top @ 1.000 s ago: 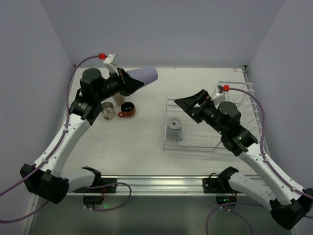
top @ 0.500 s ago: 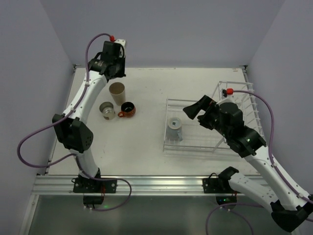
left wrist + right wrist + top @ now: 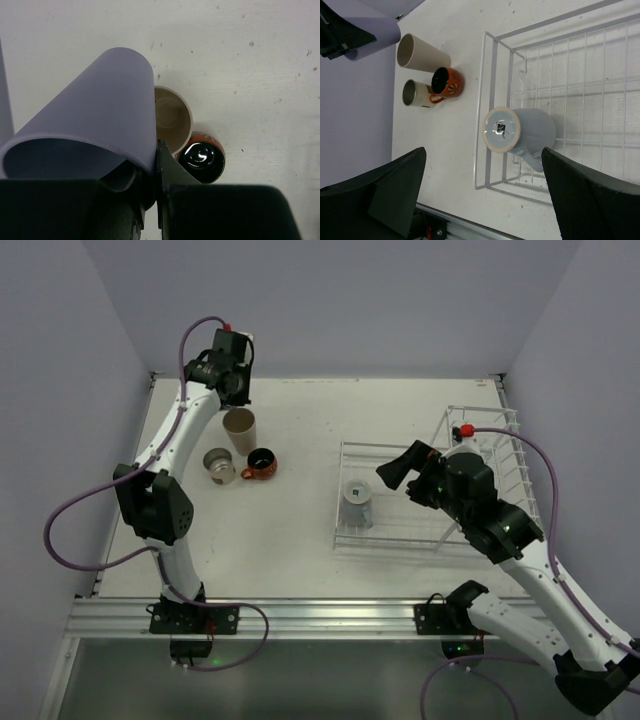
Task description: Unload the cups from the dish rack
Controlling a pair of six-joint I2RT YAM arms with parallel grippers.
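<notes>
The lavender tumbler (image 3: pixel 95 120) hangs tilted in the air over the far left of the table (image 3: pixel 300 560). The left gripper (image 3: pixel 150 180) pinches only its rim wall, one finger inside the mouth and one outside. Directly beneath it in the left wrist view stands the beige tumbler (image 3: pixel 172 116), with the orange-red mug (image 3: pixel 202 158) touching or just beside it and a small cream cup (image 3: pixel 219 464) close by, out of that view.

One cup remains to unload. The light blue-grey cup (image 3: pixel 520 132) sits upside down at the left end of the dish rack (image 3: pixel 470 530), in its low tray. The right gripper (image 3: pixel 400 472) hovers above it with its jaws spread wide and nothing between them.

The rim pinch looks the weakest point, since the tumbler could swing or slip out while it is lowered. A straight descent would likely land it on the beige tumbler and topple that into the mug, so it needs a sideways shift to bare table first. On the right, the fingers could snag the rack wires while closing on the inverted cup.
</notes>
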